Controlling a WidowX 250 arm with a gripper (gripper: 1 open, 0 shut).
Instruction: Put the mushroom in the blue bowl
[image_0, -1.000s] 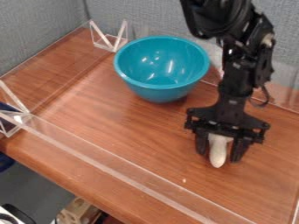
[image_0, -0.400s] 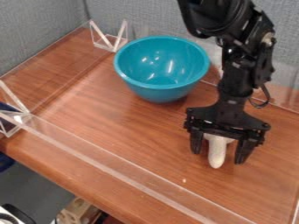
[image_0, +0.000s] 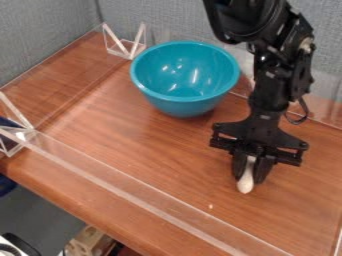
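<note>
The gripper (image_0: 250, 170) points straight down at the wooden table (image_0: 120, 120), its two fingers (image_0: 238, 166) drawn in against the mushroom (image_0: 247, 180) and pinching it between them. The mushroom lies on its side on the table surface; only its cream-white near end shows below the fingertips. A vertical approach with the jaws closing from both sides suits an elongated object lying on its side, since the grip bears on the narrow stem and leaves room to lift clear.

Relative to the blue bowl (image_0: 186, 77), the mushroom and gripper sit near its rim on the side toward the camera and to the right, apart from it and not touching. The bowl rests open side up with nothing inside, so the transfer is judged not yet begun; the grasp appears just made.

The cap is hidden behind the gripper body. Exact contact between pads and stem cannot be resolved. The arm's upper links are cut off by the top edge.
</note>
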